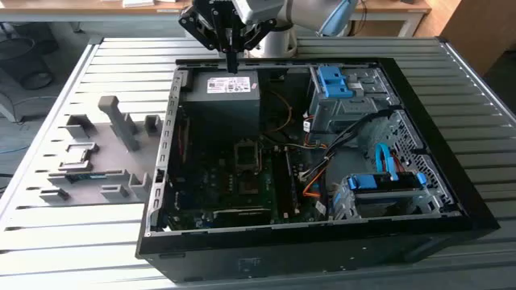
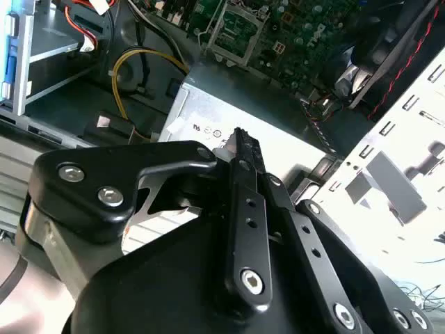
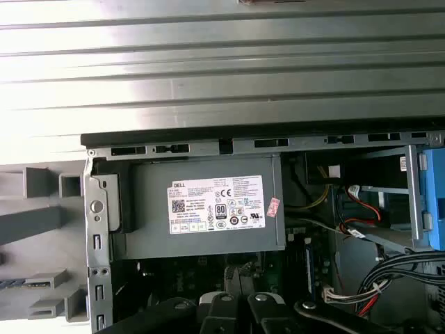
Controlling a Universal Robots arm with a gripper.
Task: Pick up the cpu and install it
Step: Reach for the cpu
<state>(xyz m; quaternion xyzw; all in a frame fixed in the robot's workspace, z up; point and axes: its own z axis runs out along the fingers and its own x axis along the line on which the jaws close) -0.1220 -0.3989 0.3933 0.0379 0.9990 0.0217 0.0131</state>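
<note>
My gripper (image 1: 232, 69) hangs over the grey power supply (image 1: 227, 103), fingers (image 2: 243, 209) pressed together, nothing discernible between them. I cannot tell where the cpu lies or how it looks.

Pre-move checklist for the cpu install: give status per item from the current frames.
1. cpu held by the pincer: not ok.
2. Pincer over the socket frame: not ok; it hangs over the power supply.
3. Socket frame open: cannot tell.
4. Case side off, motherboard exposed: ok.
5. Cables off the socket frame: ok; they lie to the exterior view's right of it.
</note>
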